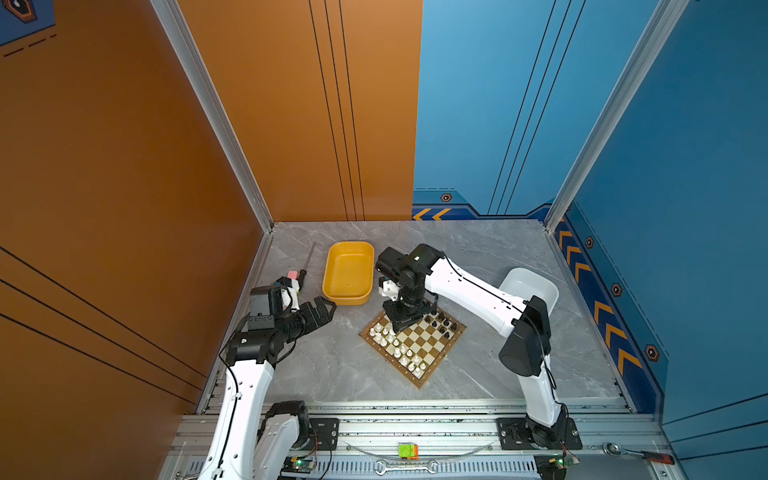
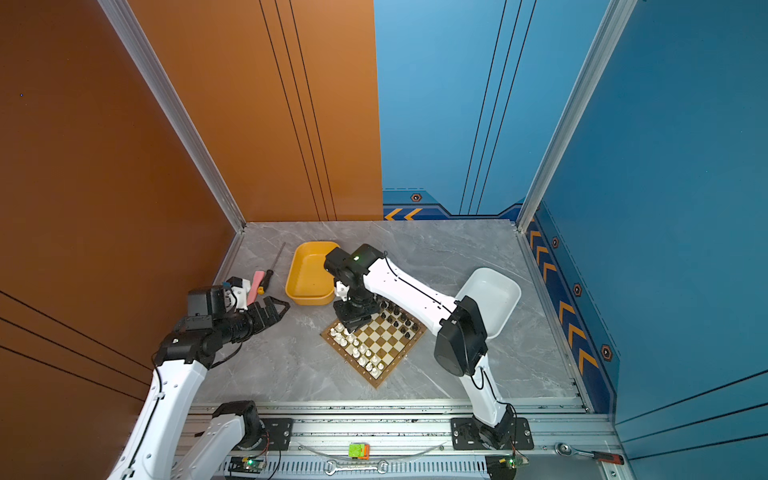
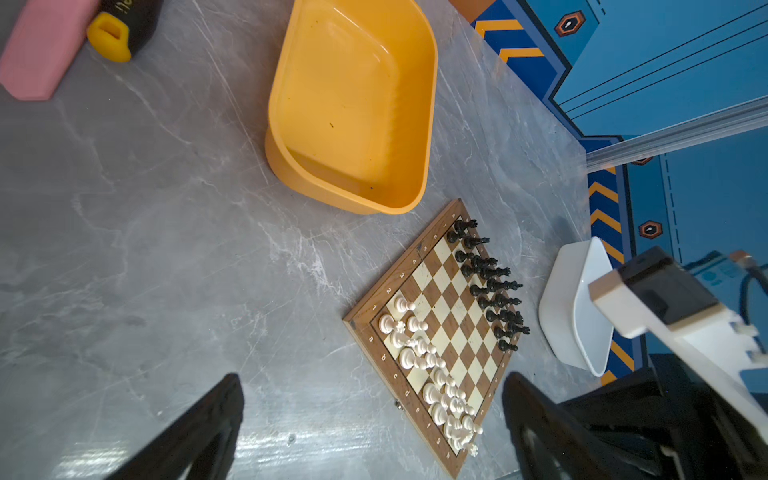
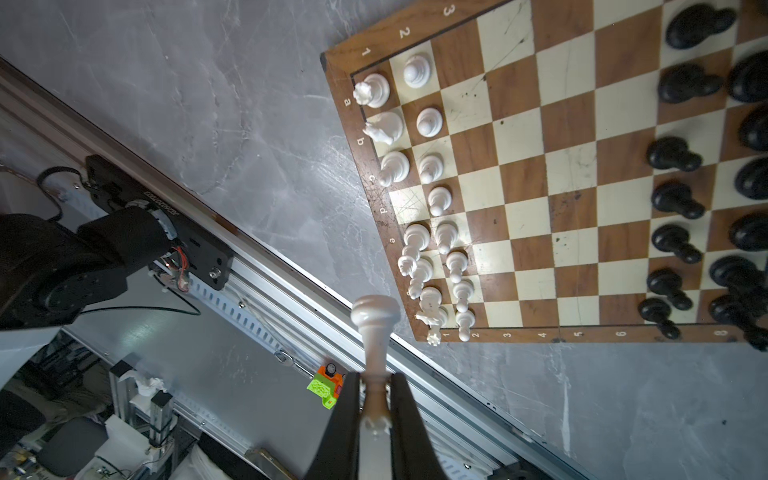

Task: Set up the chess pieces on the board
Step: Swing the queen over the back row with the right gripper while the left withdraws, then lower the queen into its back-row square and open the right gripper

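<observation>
1. board [image 1: 432, 348]: dark-brown and cream checks, brown border, pale letters and digits.
2. white pieces [image 3: 432, 365]: cream-white; black pieces [image 3: 492, 286]: glossy black.
3. white piece [image 4: 376, 332] at right gripper [image 4: 374, 380]: cream-white; gripper itself black.
4. left gripper [image 1: 325, 306]: black; left arm [image 1: 245, 386], right arm [image 1: 465, 291]: white shells, black joints.
5. yellow tray [image 1: 349, 272]: plain orange-yellow; white tray [image 1: 530, 286]: plain white.
6. table [image 1: 332, 361]: grey marble, whitish veins.
7. orange wall [image 1: 124, 166] and blue wall [image 1: 685, 166]: thin black lines; chevron strip [image 1: 599, 308]: orange chevrons on navy.
8. pink block [image 3: 41, 50]: plain pink; screwdriver handle [image 3: 118, 29]: black, yellow end.

The board [image 3: 449, 309] is bare mid-field (chess pieces [image 3: 430, 393] crowd both ends).
</observation>
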`<action>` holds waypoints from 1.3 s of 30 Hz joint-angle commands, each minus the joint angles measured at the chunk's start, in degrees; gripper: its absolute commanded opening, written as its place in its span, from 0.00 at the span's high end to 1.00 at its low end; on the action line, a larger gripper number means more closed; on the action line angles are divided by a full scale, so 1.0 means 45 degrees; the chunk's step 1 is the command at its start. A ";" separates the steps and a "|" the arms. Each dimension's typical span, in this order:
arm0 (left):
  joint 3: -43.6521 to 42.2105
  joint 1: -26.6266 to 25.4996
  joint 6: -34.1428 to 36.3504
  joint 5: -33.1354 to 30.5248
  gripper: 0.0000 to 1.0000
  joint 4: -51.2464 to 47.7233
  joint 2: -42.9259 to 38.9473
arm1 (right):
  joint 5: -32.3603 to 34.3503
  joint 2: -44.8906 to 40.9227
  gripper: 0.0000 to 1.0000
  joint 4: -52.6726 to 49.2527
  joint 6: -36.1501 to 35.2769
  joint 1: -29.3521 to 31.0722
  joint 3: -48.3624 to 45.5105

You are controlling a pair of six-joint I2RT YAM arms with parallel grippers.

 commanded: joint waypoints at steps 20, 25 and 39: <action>0.0550 0.0067 0.0646 -0.0433 0.02 -0.0630 -0.0202 | 0.1941 0.2622 0.88 -0.1693 -0.0939 0.0834 0.2117; 0.0578 0.0066 0.0675 -0.0439 0.02 -0.0626 -0.0212 | 0.1962 0.3073 0.88 -0.1889 -0.1012 0.0887 0.2497; 0.0621 0.0052 0.0851 -0.0540 0.02 -0.0612 -0.0046 | 0.1936 0.3626 0.88 -0.1963 -0.1256 0.0924 0.2517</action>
